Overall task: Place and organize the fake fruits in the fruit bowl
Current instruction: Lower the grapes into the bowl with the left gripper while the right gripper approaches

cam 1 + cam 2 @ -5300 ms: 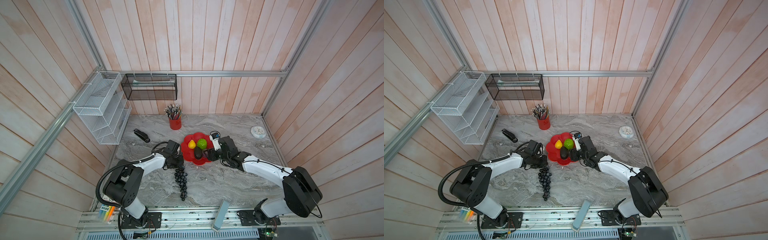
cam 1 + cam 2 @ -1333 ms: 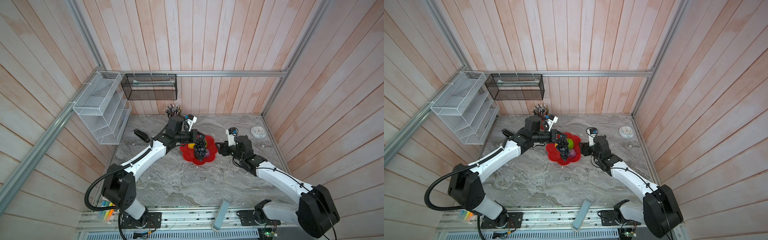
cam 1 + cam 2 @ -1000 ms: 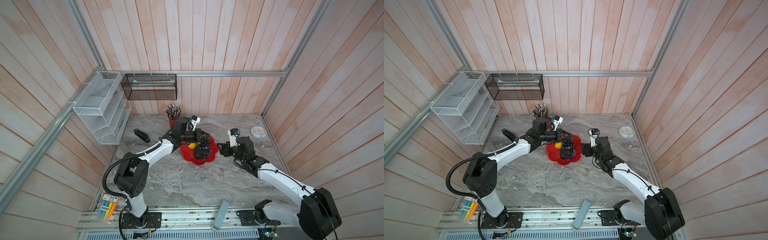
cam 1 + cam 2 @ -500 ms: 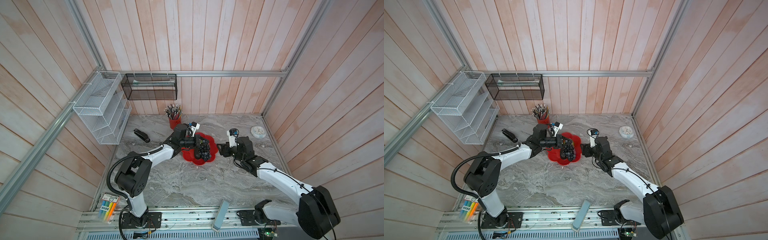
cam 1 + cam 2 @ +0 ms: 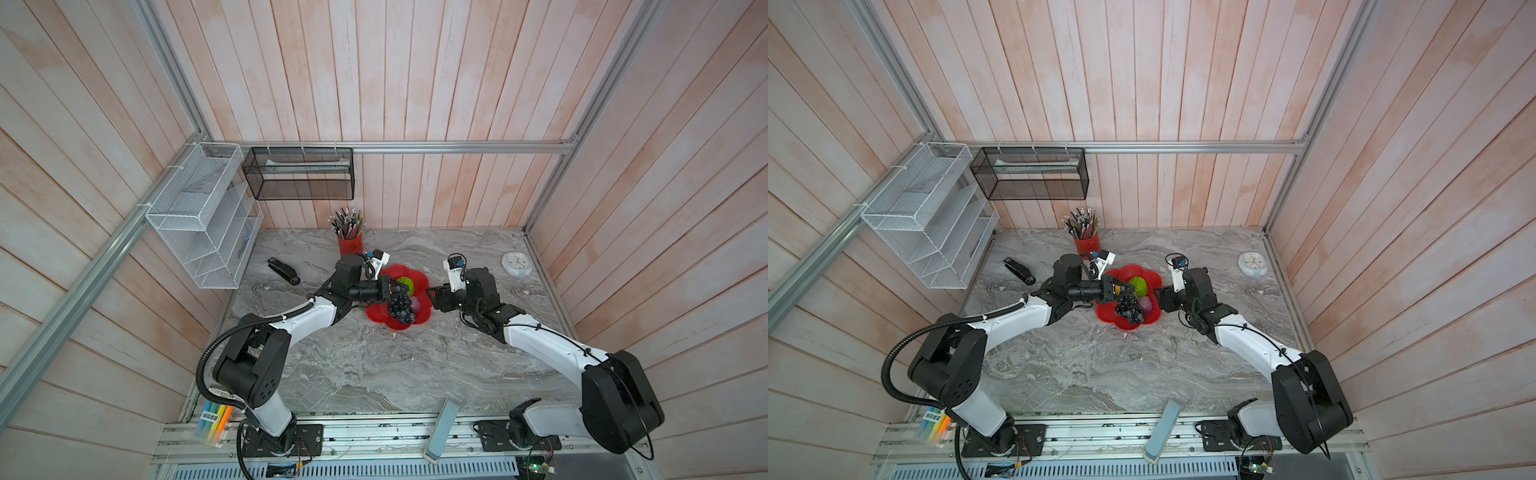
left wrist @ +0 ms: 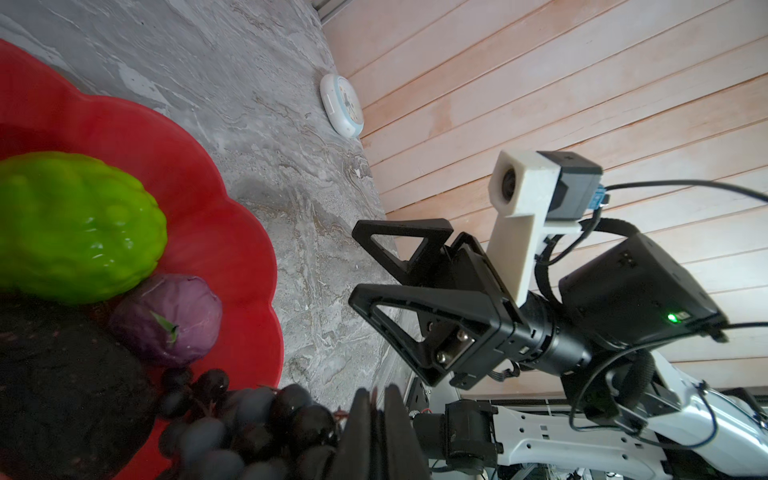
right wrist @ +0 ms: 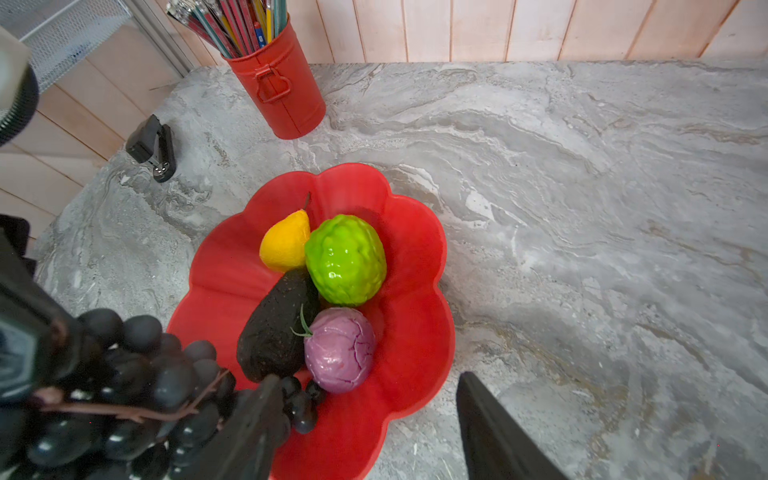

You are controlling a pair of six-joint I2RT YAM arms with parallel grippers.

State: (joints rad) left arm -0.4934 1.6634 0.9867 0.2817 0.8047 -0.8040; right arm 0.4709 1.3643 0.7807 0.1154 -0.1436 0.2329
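We see our left gripper (image 5: 394, 291) clamped shut on the stem of the grape bunch (image 5: 401, 311), which hangs over the fruit bowl (image 5: 392, 325). Inside the bowl the yellow pear (image 7: 286, 245), green ball (image 7: 345, 259), avocado (image 7: 274, 328) and purple fruit (image 7: 338, 349) lie clustered together. Our right gripper (image 5: 432, 297) hovers just beside the bowl's rim, fingers apart and empty
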